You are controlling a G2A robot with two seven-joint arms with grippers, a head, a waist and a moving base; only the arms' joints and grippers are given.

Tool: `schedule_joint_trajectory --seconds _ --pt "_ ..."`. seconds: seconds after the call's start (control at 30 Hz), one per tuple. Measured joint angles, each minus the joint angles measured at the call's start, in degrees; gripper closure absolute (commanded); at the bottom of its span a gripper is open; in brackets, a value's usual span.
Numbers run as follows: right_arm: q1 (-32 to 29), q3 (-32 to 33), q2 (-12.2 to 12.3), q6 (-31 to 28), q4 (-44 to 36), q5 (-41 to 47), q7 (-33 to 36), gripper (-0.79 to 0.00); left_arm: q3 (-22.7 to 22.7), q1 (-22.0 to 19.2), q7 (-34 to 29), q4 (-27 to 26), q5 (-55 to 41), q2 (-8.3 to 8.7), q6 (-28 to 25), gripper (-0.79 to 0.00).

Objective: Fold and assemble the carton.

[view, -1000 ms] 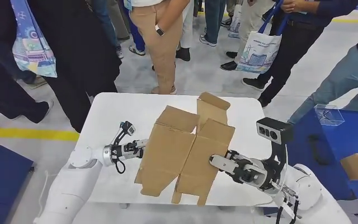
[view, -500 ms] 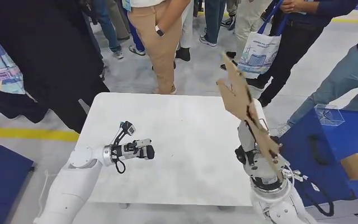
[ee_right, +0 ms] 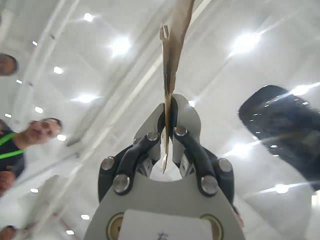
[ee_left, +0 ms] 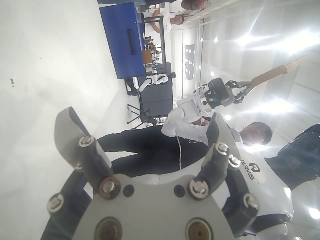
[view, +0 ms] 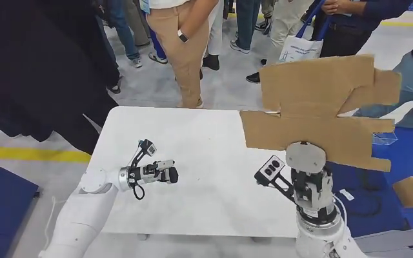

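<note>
- Top view: the carton [view: 316, 109] is a flat, unfolded cardboard blank, held upright in the air clear of the table [view: 206, 135], above its far right corner; the right arm [view: 313, 193] stands under it and meets its lower edge; the left gripper [view: 169, 174] hangs low over the table's left side, well apart from the board, with nothing in it.
- Left wrist view: the left gripper's [ee_left: 140, 121] jaws are spread wide and empty, with bare tabletop beneath them; farther off, the right gripper [ee_left: 240, 92] pinches the carton [ee_left: 272, 72], seen here edge-on as a thin slab.
- Right wrist view: the right gripper's [ee_right: 168, 106] jaws are closed tight on the board's edge, which runs between the pads; the carton [ee_right: 175, 51] rises straight away from them; the edge may be more than one ply, but I cannot be sure.
- Handling, as I judge it: the board looks light and fairly stiff across a panel, yet it should hinge readily at its score lines, so the loose flaps may swing; a single edge pinch could let the sheet pivot or sway.
- Where to hold: a main panel close to a crease seems best, not a flap; the left gripper would do well to take the opposite panel edge, so the two can work a fold between them.
</note>
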Motion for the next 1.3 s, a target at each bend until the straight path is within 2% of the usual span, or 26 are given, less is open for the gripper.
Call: schedule_joint_trajectory --seconds 0.17,0.2,0.3,0.4,0.53,0.67,0.7,0.73,0.77,0.87,0.93,1.03,1.1,1.13,1.27,1.3 --pt "1.95 3.04 0.59 -4.67 5.84 -35.46 10.82 0.0 -1.13 0.32 2.03 -2.71 0.84 0.44 1.72 -0.785" --pt "2.47 4.06 0.87 -6.63 7.89 -44.97 13.86 0.0 -1.87 0.32 1.85 -3.67 0.73 0.73 2.97 -0.785" --pt "3.33 6.12 1.44 -12.01 12.69 -65.64 20.39 0.0 -3.9 0.14 -0.32 -5.67 -1.6 1.42 8.13 -0.785" --pt "3.38 7.0 1.65 -15.3 15.57 -77.64 23.11 0.0 -5.28 0.19 -1.88 -7.45 -2.65 2.03 13.15 -0.785" --pt "3.51 7.97 1.74 -17.26 17.95 -82.68 22.89 0.0 -5.08 0.56 -3.65 -9.95 -1.15 2.57 17.83 -0.785" --pt "3.8 8.09 1.65 -18.39 19.73 -87.21 19.93 0.0 -3.55 1.85 -5.54 -13.57 0.04 2.76 19.54 -0.785" --pt "4.02 7.94 1.61 -18.68 20.28 -89.08 18.75 0.0 -3.08 2.3 -5.49 -14.82 0.28 2.76 19.54 -0.745" --pt "4.07 7.65 1.54 -18.65 20.59 -90.03 17.74 0.0 -2.76 2.72 -5.09 -15.83 0.16 2.72 19.18 -0.668" --pt "3.99 7.26 1.44 -18.21 20.79 -90.2 16.66 0.0 -2.38 3.17 -4.82 -16.85 -0.29 2.64 18.75 -0.643" --pt "3.64 6.19 1.19 -15.85 20.87 -89.27 13.85 0.0 -1.02 4.18 -5.08 -20.12 -1.14 2.42 16.03 -0.613" --pt "3.6 5.59 1.0 -14.56 21.13 -88.05 12.39 0.0 0.15 4.67 -5.4 -21.79 0.16 2.35 13.72 -0.634" --pt "3.82 4.97 0.89 -13.97 21.23 -88.92 11.79 0.0 1.29 5.15 -5.88 -23.13 -0.44 2.22 11.7 -0.505" --pt "3.61 4.41 0.82 -13.96 20.96 -89.62 11.95 0.0 1.74 5.33 -5.43 -23.5 -1.05 2.14 10.73 -0.486" --pt "3.57 4.27 0.81 -13.9 20.84 -89.8 12.16 0.0 1.99 5.36 -4.99 -23.62 -0.9 2.1 10.46 -0.385" --pt "3.29 3.94 0.77 -13.76 20.43 -90.52 12.72 0.0 2.7 5.37 -3.25 -23.9 -1.97 1.91 9.77 -0.142" --pt "3.17 3.92 0.75 -13.87 20.29 -90.76 12.69 0.0 2.74 5.33 -2.81 -23.78 -2.48 1.88 9.68 0.0"
